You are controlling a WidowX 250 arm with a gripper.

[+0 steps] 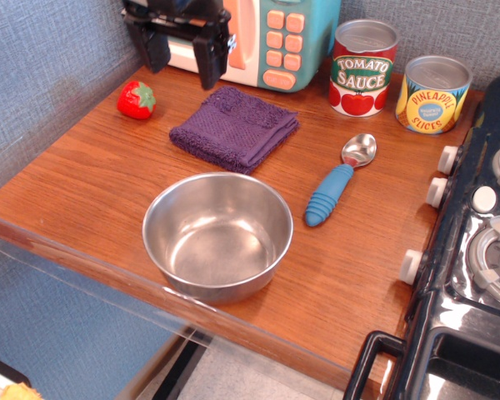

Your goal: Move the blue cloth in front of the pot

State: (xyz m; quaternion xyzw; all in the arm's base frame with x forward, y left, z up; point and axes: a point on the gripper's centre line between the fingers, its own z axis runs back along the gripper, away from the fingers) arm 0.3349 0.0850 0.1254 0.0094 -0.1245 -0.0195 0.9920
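Note:
The blue cloth (235, 128), a folded dark purple-indigo knitted square, lies on the wooden counter just behind the pot (217, 234), a shiny steel bowl near the counter's front edge. My gripper (183, 57) is black, open and empty. It hangs at the back left, in front of the toy microwave, above and to the left of the cloth's far corner. Its two fingers point down, with a wide gap between them.
A toy microwave (277, 37) stands at the back. A red strawberry (136, 99) lies left of the cloth. A blue-handled spoon (339, 181) lies right of the pot. Tomato sauce (362, 67) and pineapple (432, 94) cans stand back right. A toy stove (480, 250) borders the right.

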